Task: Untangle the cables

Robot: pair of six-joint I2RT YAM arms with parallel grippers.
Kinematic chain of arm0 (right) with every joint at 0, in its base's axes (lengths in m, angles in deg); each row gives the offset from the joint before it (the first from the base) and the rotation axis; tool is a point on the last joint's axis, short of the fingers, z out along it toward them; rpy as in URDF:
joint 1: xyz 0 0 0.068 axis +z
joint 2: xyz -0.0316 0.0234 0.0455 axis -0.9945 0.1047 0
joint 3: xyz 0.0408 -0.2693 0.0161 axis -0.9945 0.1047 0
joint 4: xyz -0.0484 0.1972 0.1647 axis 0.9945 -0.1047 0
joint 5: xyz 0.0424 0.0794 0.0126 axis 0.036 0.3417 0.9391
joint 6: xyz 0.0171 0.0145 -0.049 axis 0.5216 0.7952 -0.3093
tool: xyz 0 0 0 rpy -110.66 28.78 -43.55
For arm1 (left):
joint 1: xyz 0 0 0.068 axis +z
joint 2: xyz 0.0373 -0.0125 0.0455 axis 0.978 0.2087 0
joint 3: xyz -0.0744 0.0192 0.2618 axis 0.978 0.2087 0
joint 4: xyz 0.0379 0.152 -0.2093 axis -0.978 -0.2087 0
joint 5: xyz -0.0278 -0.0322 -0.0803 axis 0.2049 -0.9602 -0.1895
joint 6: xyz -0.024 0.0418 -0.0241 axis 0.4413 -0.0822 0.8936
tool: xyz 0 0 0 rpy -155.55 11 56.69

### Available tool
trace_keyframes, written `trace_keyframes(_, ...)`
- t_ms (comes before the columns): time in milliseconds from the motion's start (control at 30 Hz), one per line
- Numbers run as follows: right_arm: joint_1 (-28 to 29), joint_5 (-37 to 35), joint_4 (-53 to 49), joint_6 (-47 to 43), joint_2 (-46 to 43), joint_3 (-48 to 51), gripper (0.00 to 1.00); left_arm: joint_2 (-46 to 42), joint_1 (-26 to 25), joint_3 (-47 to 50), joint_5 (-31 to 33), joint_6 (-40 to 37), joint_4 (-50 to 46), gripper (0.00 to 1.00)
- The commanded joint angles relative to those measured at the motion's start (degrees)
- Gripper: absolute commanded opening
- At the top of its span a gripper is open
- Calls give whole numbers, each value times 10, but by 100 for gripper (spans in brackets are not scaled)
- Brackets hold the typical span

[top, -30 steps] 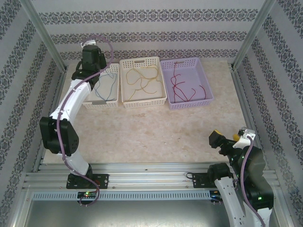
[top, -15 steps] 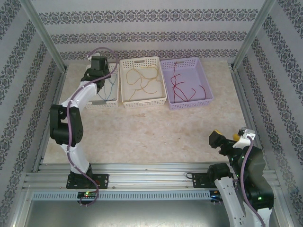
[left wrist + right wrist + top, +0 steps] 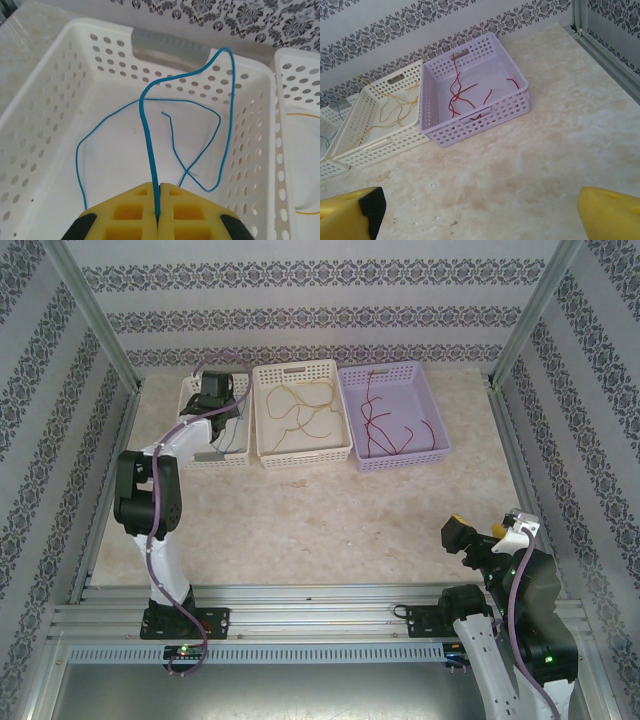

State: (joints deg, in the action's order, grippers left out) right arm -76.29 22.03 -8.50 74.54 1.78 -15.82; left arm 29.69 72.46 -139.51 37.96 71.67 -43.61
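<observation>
Cables are sorted by colour, one colour per basket, so you look close to done. The blue cable (image 3: 146, 135) sits in the white basket (image 3: 60, 75) at far left. One stretch rises off the basket floor and arcs through the air into the left gripper (image 3: 158, 200), whose jaws are pinched tight on it, yellow pads meeting with only the wire between. The rest loops loose on the floor. You can't tell if it's one blue wire or two.

Yellow cables (image 3: 300, 405) lie in the cream basket (image 3: 305, 457), middle. Red cables (image 3: 378, 420) lie in the lilac basket (image 3: 405, 460), right. The right gripper (image 3: 479, 212) hangs over the bare table (image 3: 330, 520) near its own base, well apart from the baskets, jaws spread wide, nothing in them.

Handling, as a judgement:
- **Feel:** expect hair-thin, near weightless wire, limp but springy enough to keep its curves.
- **Grip:** the coating is probably slick, so it may slide through the pads.
- **Where to hold:** grab a stretch that stands clear of the floor, since a part lying flat gives the pads nothing to get under.
- **Pulling:** pull gently. The loops look crossed low in the basket and could cinch into a knot or snag a wall hole.
- **Basket:** it looks light and may drag along.
</observation>
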Motion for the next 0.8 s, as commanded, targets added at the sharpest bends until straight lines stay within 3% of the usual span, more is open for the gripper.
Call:
trace_keyframes(0, -3, 3, 0, -1, 1, 5, 98, 14, 7, -2, -15, 20, -14, 0)
trace_keyframes(467, -2, 3, 0, -1, 1, 5, 98, 58, 13, -9, -47, 57, -60, 1)
trace_keyframes(767, -1, 5, 0, -1, 0, 6, 98, 80, 34, -21, -76, 79, -95, 7)
